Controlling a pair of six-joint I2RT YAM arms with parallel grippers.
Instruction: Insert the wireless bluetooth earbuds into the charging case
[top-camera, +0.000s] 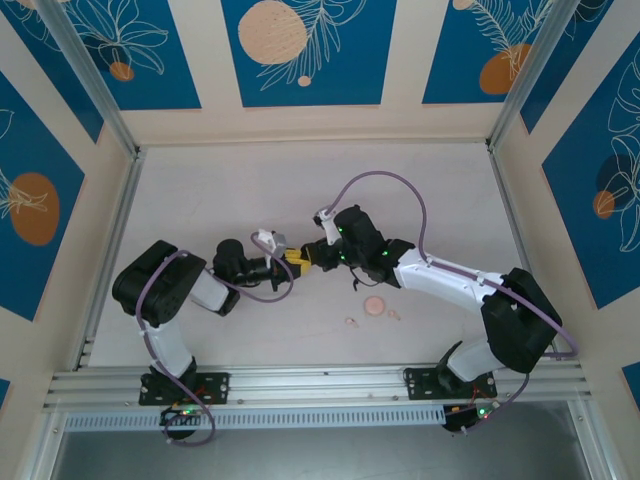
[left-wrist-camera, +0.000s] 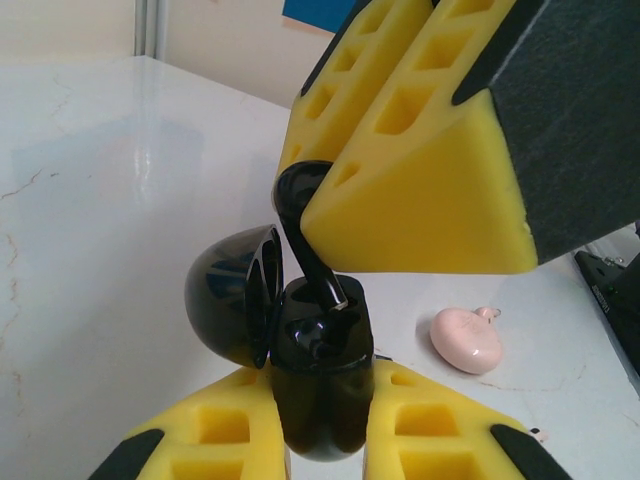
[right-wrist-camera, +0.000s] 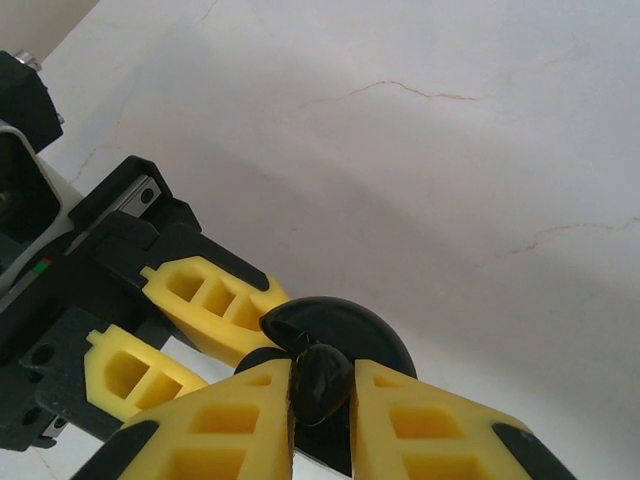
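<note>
Soft, even light falls from above in the top view. The desk reads pale and bright, and the arms throw only faint, blurred shadows beneath them. The straight frame posts lean outward toward the corners, a mild wide-angle bend.

From the left wrist, a broad milky sheen lies on the desk at left. The glossy black case carries small white highlights. The yellow jaws closest to the lens are slightly soft, while the pink case behind is fairly crisp.

From the right wrist, a grey diagonal shadow band crosses the desk. The black earbud shows small glints on its gloss.
</note>
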